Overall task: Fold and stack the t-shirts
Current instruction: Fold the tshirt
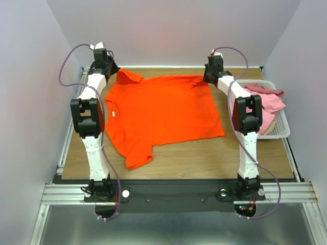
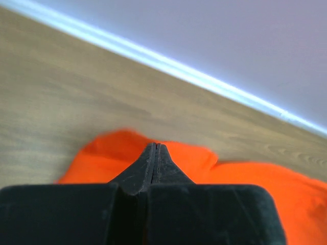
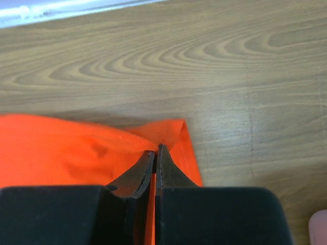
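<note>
orange-red t-shirt (image 1: 163, 109) is lying spread across worktop (image 1: 204, 158) | left claw (image 2: 155, 149) is sitting closed at its far-left sleeve, grip unclear | right claw (image 3: 156, 151) is pinching its far-right hem corner

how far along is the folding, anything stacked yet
Early. Done: the orange t-shirt lies spread flat on the table, unfolded; no stack yet. In hand: the right pincer is shut on its far hem corner, the left pincer shut at the far sleeve. Left: folding it, then the pink t-shirts heaped in the white basket.
</note>
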Available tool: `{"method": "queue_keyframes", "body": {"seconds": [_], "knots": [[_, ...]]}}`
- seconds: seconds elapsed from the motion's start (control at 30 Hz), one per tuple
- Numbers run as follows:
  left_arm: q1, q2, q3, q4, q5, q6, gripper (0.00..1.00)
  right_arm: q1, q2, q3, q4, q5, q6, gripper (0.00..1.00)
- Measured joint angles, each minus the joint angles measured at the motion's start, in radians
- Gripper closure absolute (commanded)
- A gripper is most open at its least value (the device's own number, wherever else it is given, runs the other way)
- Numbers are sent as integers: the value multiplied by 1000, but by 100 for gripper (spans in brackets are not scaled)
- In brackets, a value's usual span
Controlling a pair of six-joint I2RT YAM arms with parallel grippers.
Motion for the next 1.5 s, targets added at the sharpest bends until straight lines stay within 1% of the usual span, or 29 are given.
{"method": "queue_keyframes", "body": {"seconds": [0.1,0.23,0.4,0.57,0.7,0.77,0.97,1.23,1.5], "knots": [[0,-33,-103,5,0,0,100,-9,-7,-31,3,-29,-24,100],[0,-84,-245,-7,-7,-1,100,-10,-53,-123,-5,-51,-53,100],[1,-206,-439,8,-8,-10,100,-9,-118,-201,-5,-69,-100,100],[1,-375,-632,73,-7,-35,100,-9,-154,-215,0,-90,-169,100],[1,-442,-720,109,-6,-54,100,-9,-158,-216,0,-72,-220,100],[1,-447,-745,113,-5,-65,100,-9,-158,-216,-1,-50,-237,100],[1,-458,-751,73,-8,-98,100,-9,-158,-216,0,-10,-257,100],[1,-539,-741,-27,-28,-127,100,-9,-158,-214,0,32,-266,100],[2,-584,-744,-64,-47,-137,100,-9,-158,-213,0,45,-276,100]]}}
